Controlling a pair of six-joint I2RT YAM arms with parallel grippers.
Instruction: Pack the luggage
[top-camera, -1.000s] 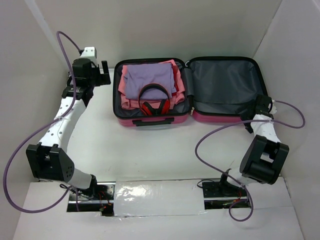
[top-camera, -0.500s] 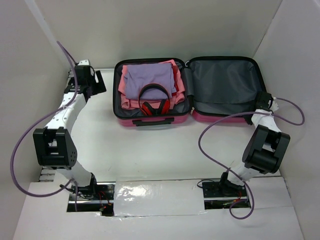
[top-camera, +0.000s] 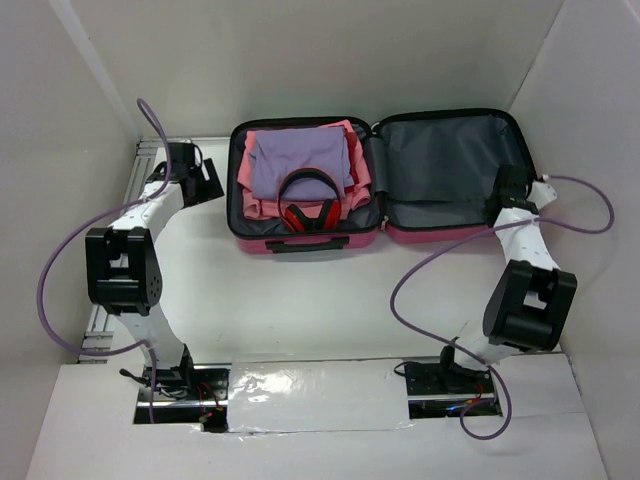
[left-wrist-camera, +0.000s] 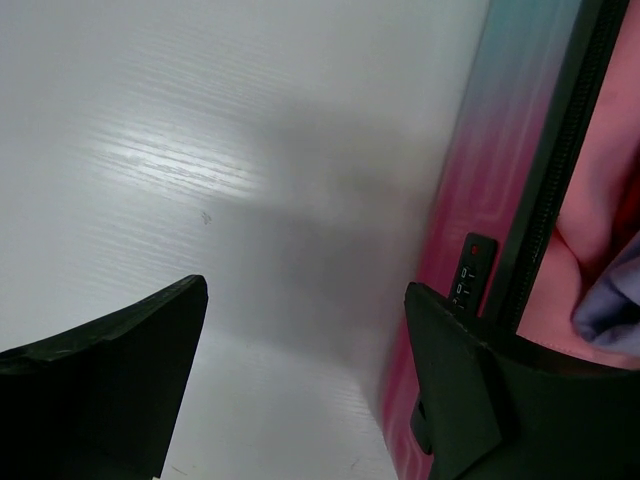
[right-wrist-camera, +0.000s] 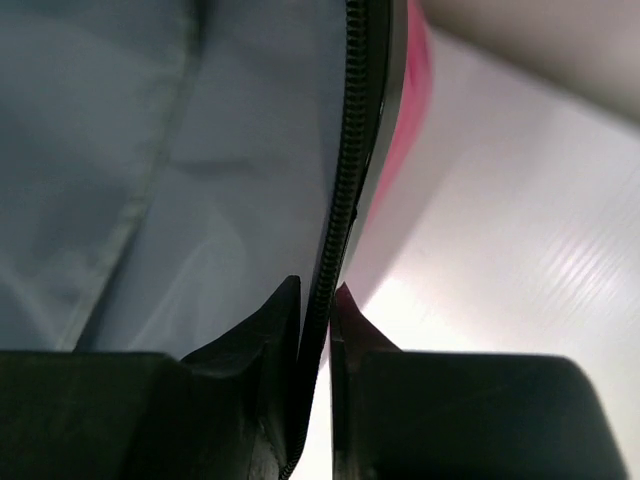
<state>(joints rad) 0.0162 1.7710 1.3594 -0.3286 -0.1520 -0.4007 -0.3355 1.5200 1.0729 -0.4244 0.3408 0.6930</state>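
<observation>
The luggage (top-camera: 252, 243) lies open on the table, pink to teal outside. Its left half holds a folded pink sweater (top-camera: 256, 203), a purple garment (top-camera: 296, 160) and red-and-black headphones (top-camera: 308, 207). The right half (top-camera: 440, 160) shows bare grey lining. My right gripper (top-camera: 506, 196) is at that half's right edge, and in the right wrist view the gripper (right-wrist-camera: 318, 300) is shut on the black zipper rim (right-wrist-camera: 350, 170). My left gripper (top-camera: 203, 180) is open beside the luggage's left wall (left-wrist-camera: 480, 170), with only table between the fingers of the gripper (left-wrist-camera: 308, 290).
White walls close in the table on the left, back and right. A combination lock (left-wrist-camera: 468, 277) sits on the luggage's side by my left gripper's right finger. Purple cables (top-camera: 420, 270) loop off both arms. A black carry handle (top-camera: 306, 243) is on the front wall.
My right gripper has moved onto the right half's rim and closed on it. My left arm has folded back, bringing its open gripper nearer beside the luggage's left wall.
</observation>
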